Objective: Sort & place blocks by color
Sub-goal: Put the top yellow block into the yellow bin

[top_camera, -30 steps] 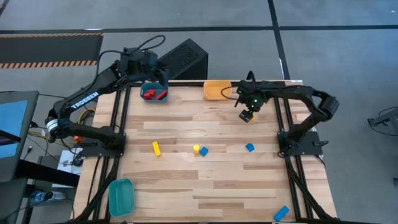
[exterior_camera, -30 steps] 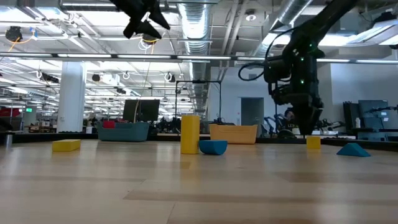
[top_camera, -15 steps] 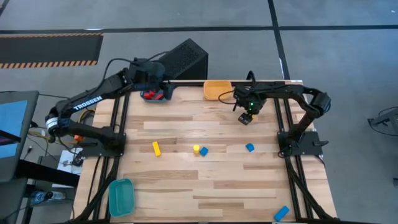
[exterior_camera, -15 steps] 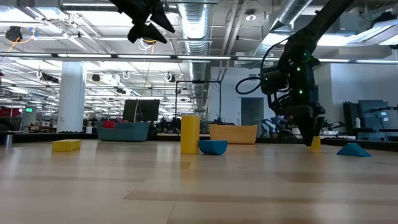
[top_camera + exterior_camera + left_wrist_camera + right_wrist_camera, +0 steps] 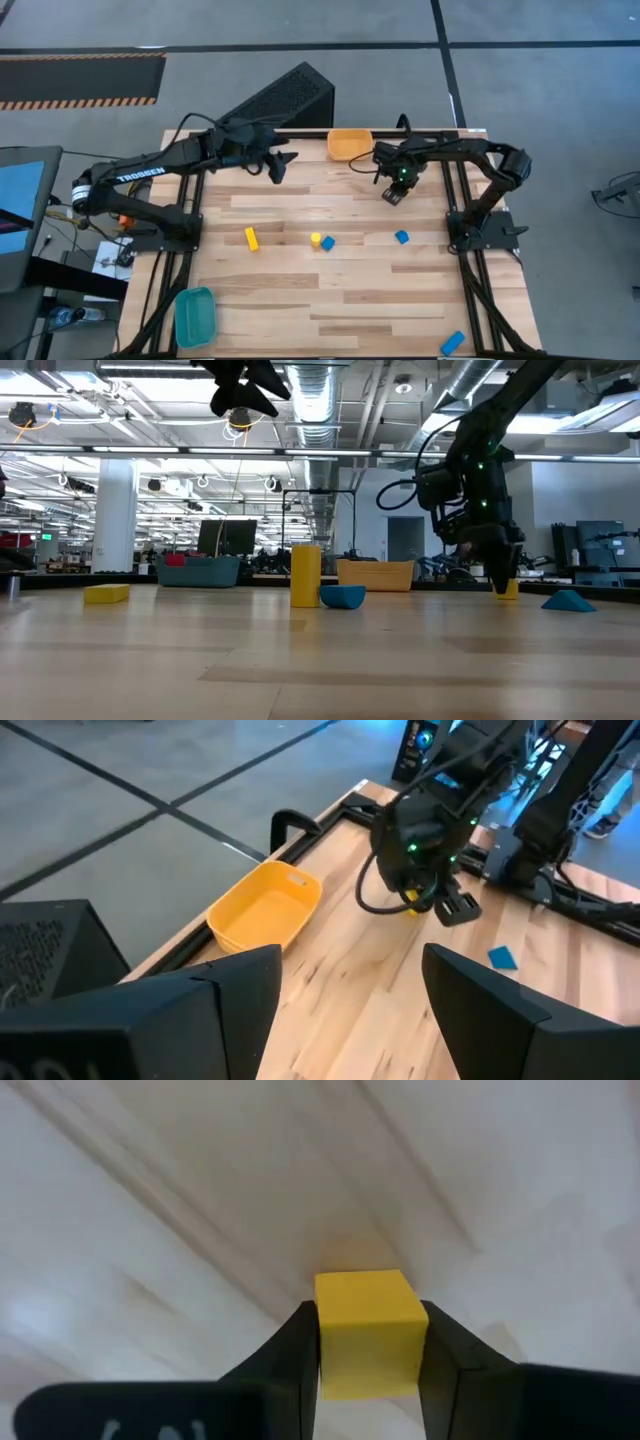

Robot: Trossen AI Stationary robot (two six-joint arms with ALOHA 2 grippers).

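The right tool (image 5: 394, 193) is clenched on a yellow block (image 5: 368, 1330), held just above the counter (image 5: 330, 290) near the orange-yellow bin (image 5: 349, 143). Over the last second it has moved down slightly and closed on the block, so the carry to the yellow bin looks about to start.

The left tool (image 5: 281, 163) has changed more: a second ago it hung over the bin holding red pieces at the far edge; now it has swung inward over the counter and its arm hides that bin in the high view. Its two fingers (image 5: 240, 982) stand wide apart with nothing between them, so it is released, probably heading for another piece.

Unsorted on the counter remain a yellow bar (image 5: 251, 238), a small yellow block (image 5: 316, 239) touching a blue block (image 5: 327, 242), another blue block (image 5: 401, 237), and a blue piece (image 5: 452, 342) at the near right edge. A teal bin (image 5: 194, 315) sits at the near left corner.
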